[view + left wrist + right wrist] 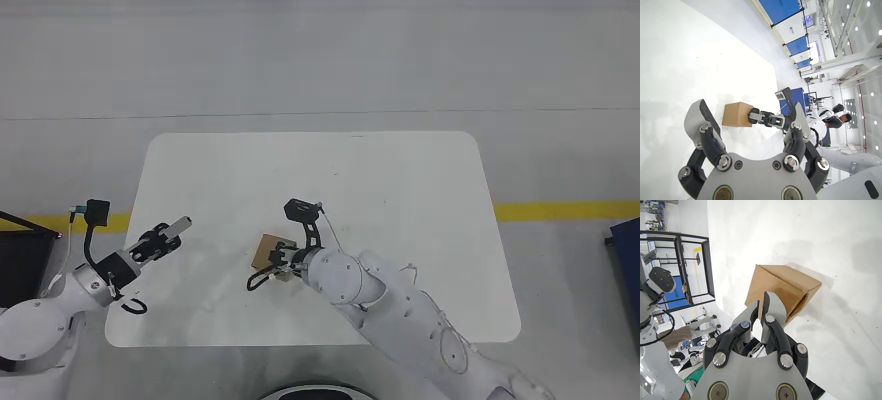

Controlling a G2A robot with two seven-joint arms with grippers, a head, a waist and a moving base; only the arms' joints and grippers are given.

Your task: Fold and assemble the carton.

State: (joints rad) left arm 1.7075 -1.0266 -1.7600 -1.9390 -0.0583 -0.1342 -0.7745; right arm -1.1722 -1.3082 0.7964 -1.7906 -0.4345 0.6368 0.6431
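Carton (271, 254) first, and it looks like a box already! The widest thing in play is the white table (400, 190). The carton sits on it toward the robot's edge, roughly mid-width, resting flat on one face. From the left wrist view it reads as a squared-up brown cube, with the visible faces folded in and no flap sticking out loose. So my call is that the shaping is mostly done. The underside and the far face are hidden, so I can't judge those.

Now the arms. The right gripper (762, 299) is right at the carton, tips against one side face. Its fingers are drawn almost together, just a sliver between the pads, and nothing is visibly caught in there. It looks like a push, not a grab. The left gripper (176, 227) hangs well apart from the carton over the table's left part, fingers spread wide, holding nothing, aimed toward the box.

Smallest detail: the seam (804, 298) at one corner gapes slightly, one edge not quite flush. What's left, by my read, is pressing that closure home.
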